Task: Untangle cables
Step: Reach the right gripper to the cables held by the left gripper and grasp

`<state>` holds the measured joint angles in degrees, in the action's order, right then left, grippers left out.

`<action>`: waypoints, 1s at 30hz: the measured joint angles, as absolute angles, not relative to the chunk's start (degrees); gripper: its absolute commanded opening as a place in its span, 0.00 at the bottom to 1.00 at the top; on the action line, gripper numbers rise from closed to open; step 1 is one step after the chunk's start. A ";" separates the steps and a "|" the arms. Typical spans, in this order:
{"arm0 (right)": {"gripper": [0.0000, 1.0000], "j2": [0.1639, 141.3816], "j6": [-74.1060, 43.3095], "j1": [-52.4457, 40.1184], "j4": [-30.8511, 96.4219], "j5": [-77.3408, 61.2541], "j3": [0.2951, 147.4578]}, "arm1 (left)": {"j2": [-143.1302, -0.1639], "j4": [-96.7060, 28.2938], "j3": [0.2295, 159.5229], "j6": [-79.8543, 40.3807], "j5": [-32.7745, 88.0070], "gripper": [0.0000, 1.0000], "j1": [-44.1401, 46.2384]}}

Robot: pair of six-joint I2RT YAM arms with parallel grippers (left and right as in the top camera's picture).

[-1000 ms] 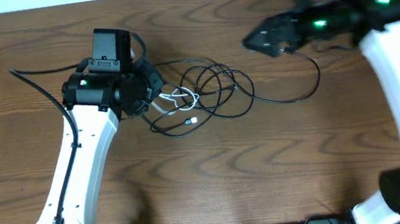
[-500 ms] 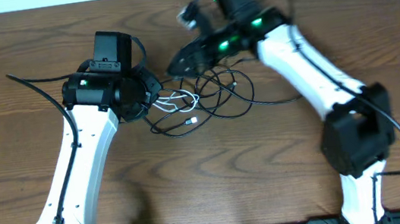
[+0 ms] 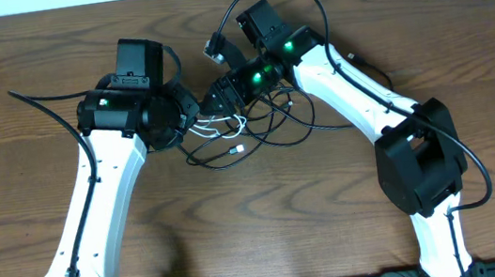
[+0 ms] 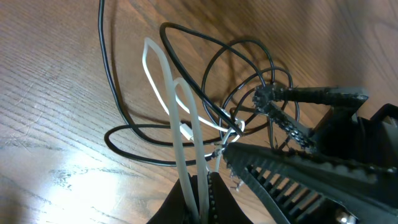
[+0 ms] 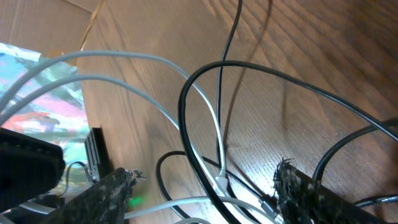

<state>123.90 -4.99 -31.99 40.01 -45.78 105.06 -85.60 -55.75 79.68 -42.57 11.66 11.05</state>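
Overhead: the cables (image 3: 260, 123) lie tangled at mid-table (image 3: 334, 222), between the two arms. The left gripper (image 3: 190, 119) sits at the tangle's left edge, with the right gripper (image 3: 212, 95) just beside it on the upper side. Left wrist: jaws clenched on the white cable (image 4: 174, 149), whose loops run from the pads to a knot with the black cables (image 4: 102, 43). Right wrist: jaws released, fingers (image 5: 109, 190) standing either side of white and black strands, none pinched. Judgement: the right gripper should take one black strand clear of the white, then draw slowly away while the left anchors. Catching both colours would likely tighten the knot.
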 measured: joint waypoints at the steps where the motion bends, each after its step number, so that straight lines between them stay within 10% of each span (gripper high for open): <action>1: 0.72 123.92 -4.71 -32.23 40.14 -45.50 105.06 | -85.60 -55.75 79.68 -42.54 11.66 0.08 11.05; 30: 0.28 125.47 -2.52 -36.86 35.92 -33.15 105.06 | -85.60 -55.77 79.68 -42.15 11.66 0.08 11.05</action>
<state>125.47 -2.52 -36.86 35.92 -33.15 105.06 -85.60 -55.77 79.68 -42.15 11.66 11.05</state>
